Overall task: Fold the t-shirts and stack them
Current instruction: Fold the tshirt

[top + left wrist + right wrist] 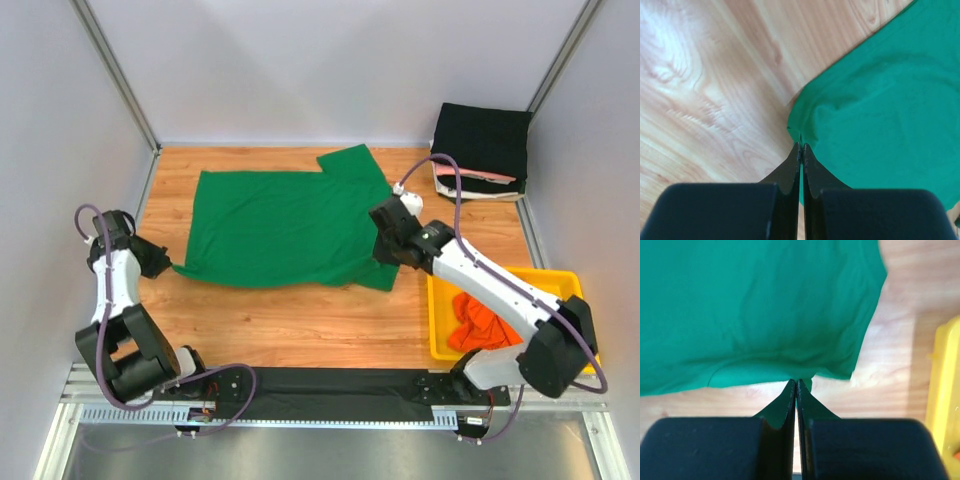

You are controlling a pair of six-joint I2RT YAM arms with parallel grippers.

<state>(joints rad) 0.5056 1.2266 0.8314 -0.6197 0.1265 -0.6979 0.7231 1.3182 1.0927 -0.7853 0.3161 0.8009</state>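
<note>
My left claw (801, 146) pinches shut on the 8 o'clock corner, and my right claw (796, 382) on the 4 o'clock hem, of the green t-shirt (280, 225) spread on the table (300, 330), so I judge an uneven pull could slip these thin bites and bunch the fold.

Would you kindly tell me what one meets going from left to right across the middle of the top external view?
left fingers → green t-shirt → right fingers → yellow bin
</note>
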